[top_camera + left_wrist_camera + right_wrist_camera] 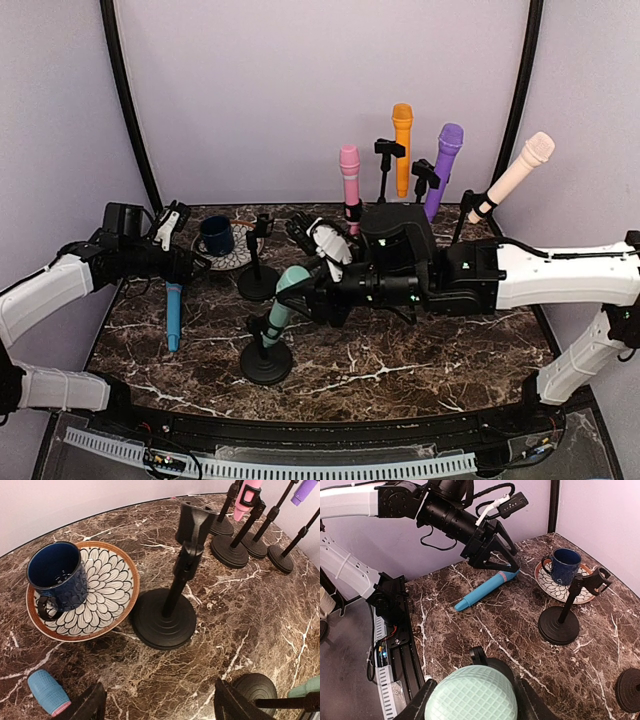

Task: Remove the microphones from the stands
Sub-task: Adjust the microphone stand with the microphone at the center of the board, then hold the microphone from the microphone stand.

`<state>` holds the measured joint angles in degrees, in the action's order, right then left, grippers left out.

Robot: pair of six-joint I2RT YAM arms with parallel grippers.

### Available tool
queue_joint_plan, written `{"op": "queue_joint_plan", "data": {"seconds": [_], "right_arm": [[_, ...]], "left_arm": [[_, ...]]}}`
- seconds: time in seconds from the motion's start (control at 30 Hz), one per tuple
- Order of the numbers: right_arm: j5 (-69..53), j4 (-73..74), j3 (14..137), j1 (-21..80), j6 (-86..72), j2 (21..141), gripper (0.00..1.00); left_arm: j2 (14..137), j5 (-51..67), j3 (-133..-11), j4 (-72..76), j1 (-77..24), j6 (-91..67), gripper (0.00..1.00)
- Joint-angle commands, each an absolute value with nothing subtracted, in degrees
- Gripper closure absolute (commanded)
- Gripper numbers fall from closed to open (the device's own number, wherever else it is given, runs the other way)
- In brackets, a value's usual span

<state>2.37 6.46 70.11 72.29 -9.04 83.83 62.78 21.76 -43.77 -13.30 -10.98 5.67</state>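
Observation:
A mint-green microphone [283,305] leans in the clip of a black stand [266,363] at the front middle of the table. My right gripper [305,285] is shut on its round mesh head [471,696], one finger pressing on each side. The stand's clip [479,655] and base show just beyond the head. My left gripper [188,266] hangs open at the left, with only bare marble between its fingertips [92,703]. Under and beside it a blue microphone [173,316] lies flat on the table.
An empty stand [258,282] rises between the arms, next to a blue mug [216,236] on a patterned plate [107,587]. At the back stand pink [349,172], orange [402,135], purple [446,155] and cream [518,172] microphones in stands.

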Motion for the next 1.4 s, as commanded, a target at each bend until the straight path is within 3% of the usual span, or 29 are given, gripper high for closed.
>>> {"op": "queue_joint_plan", "data": {"seconds": [0.0,0.17,0.27,0.43,0.67,1.07,1.2,1.37], "right_arm": [[3.46,-2.6,69.17,71.54,-7.94,81.22,0.53],[8.86,-0.84,69.16,71.61,-10.52,80.09,0.22],[12.78,-0.19,68.93,72.01,-13.41,79.55,0.13],[21.48,3.4,70.24,73.6,-20.36,80.24,0.07],[31.46,9.61,73.48,77.6,-31.99,82.65,0.07],[33.55,12.15,77.09,79.58,-38.63,87.62,0.07],[33.84,13.39,78.4,79.62,-39.83,89.08,0.16],[33.52,12.36,78.46,79.7,-38.72,89.32,0.34]], "left_arm": [[61.27,24.0,-42.98,-11.63,-12.1,7.71,0.24],[60.9,23.47,-42.9,-11.52,-12.13,7.97,0.24],[60.59,23.12,-42.81,-11.47,-12.21,8.0,0.24],[60.28,22.98,-42.8,-11.49,-12.22,8.04,0.24],[59.58,21.59,-42.8,-11.73,-12.3,8.09,0.24],[58.81,21.52,-42.8,-11.77,-12.3,8.0,0.24],[58.56,21.44,-42.8,-11.78,-12.38,8.0,0.24],[58.37,21.91,-42.73,-11.69,-12.58,7.92,0.24]]}}
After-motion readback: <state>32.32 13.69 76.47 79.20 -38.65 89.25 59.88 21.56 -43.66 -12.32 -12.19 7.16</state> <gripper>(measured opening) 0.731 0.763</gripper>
